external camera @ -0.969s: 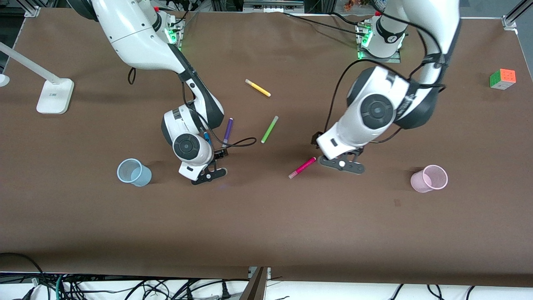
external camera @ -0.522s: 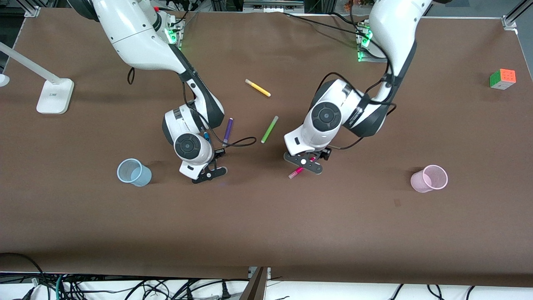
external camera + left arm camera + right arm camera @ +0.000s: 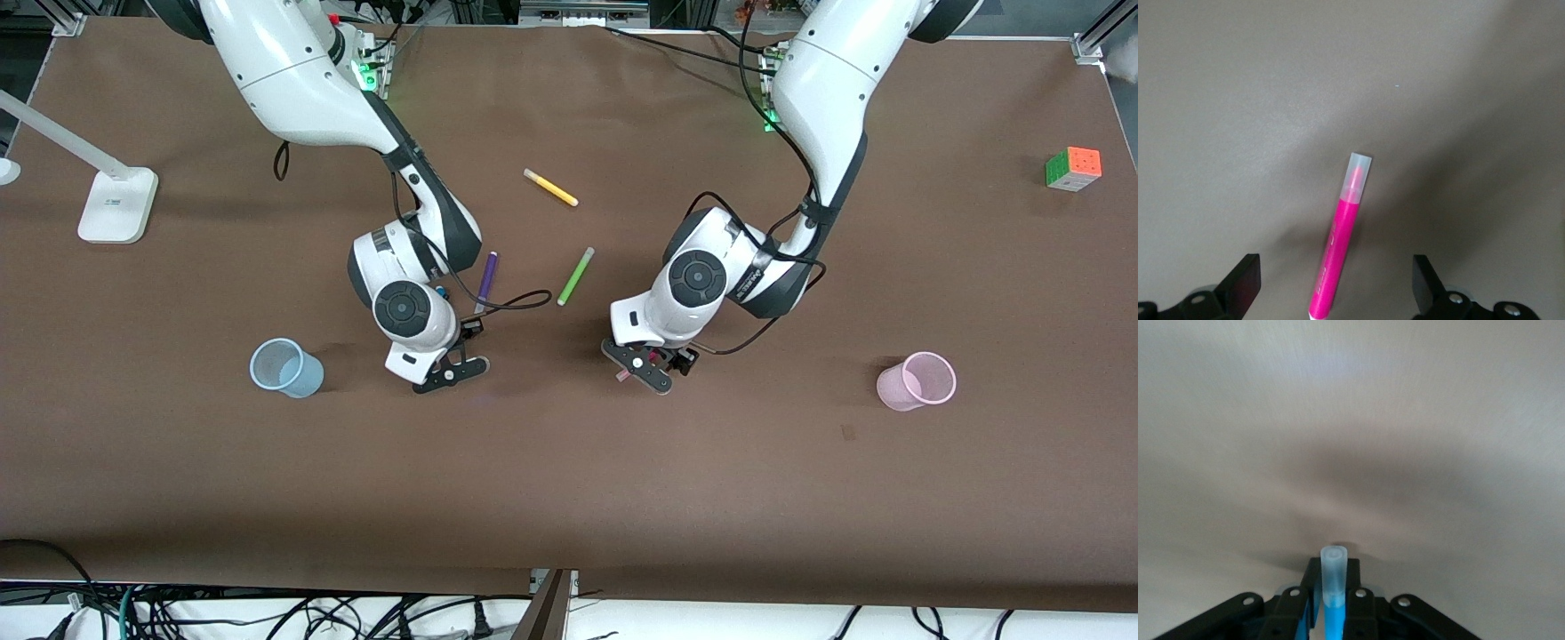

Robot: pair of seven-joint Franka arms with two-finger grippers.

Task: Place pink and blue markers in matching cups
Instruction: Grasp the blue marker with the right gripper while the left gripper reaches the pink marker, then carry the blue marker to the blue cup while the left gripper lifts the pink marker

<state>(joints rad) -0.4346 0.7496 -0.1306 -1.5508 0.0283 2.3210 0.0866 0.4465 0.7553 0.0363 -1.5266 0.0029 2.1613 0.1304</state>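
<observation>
- Brown worktop (image 3: 569,480) carrying everything.
- Left gripper (image 3: 646,366) low over the pink marker (image 3: 1340,241), fingers (image 3: 1239,285) spread wide either side of it, not touching; marker flat on the worktop near the middle.
- Right gripper (image 3: 449,369) over bare worktop beside the blue cup (image 3: 285,367), fingers (image 3: 1293,608) clamped on the blue marker (image 3: 1333,595), which lies about level.
- Pink cup (image 3: 917,380) upright toward the left arm's end, well apart from the pink marker.

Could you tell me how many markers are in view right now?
5: yellow, green and purple on the table, pink between the open left gripper fingers, blue in the right gripper.
</observation>
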